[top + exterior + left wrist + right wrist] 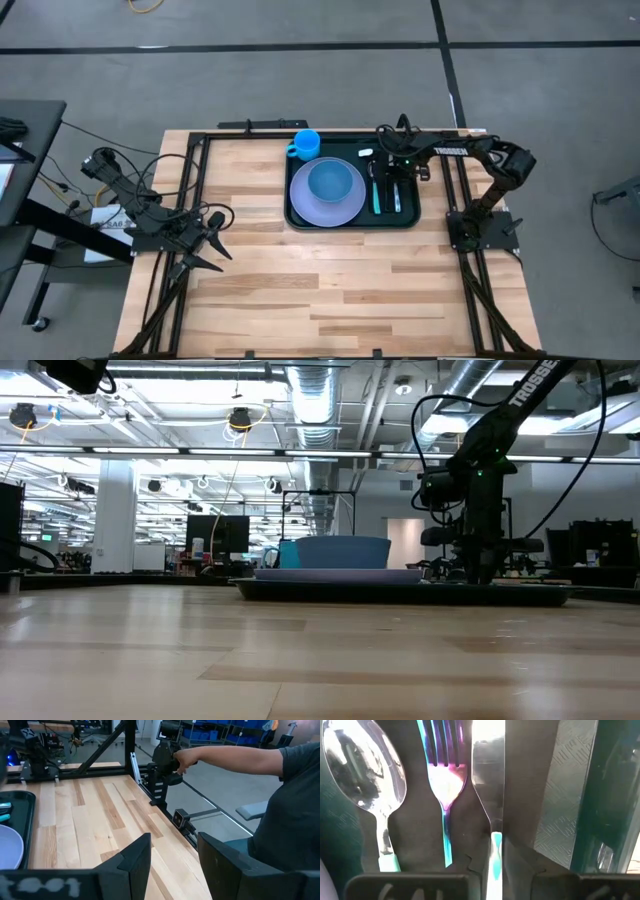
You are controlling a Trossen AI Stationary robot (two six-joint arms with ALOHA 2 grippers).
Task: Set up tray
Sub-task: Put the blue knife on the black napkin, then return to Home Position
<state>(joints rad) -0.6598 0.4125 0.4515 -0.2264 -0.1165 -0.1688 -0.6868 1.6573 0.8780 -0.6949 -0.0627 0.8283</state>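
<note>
The dark green tray (296, 218) lies at the table's far middle. On it sits a lavender plate (345, 212) carrying a blue bowl (333, 182), with a blue cup (305, 143) at the tray's far left corner. Along the tray's right side a flat black rectangle (560, 795) carries a spoon (365, 770), a fork (445, 780) and a knife (487, 780), the spoon and knife teal-handled. My right gripper (495, 865) is low over them, shut on the knife. My left gripper (222, 232) waits open near the table's left edge. My right gripper pinches the knife's teal handle (496, 851) between its two fingers, which come from above and lie across it. The knife lies flat beside the fork, its blade (487, 765) on the black rectangle.
In the left wrist view a person's arm (225, 757) reaches over to a black mount (162, 765) at the table's edge. Black frame rails (200, 150) run along the table's sides. Bare wood (330, 290) fills the near half of the table.
</note>
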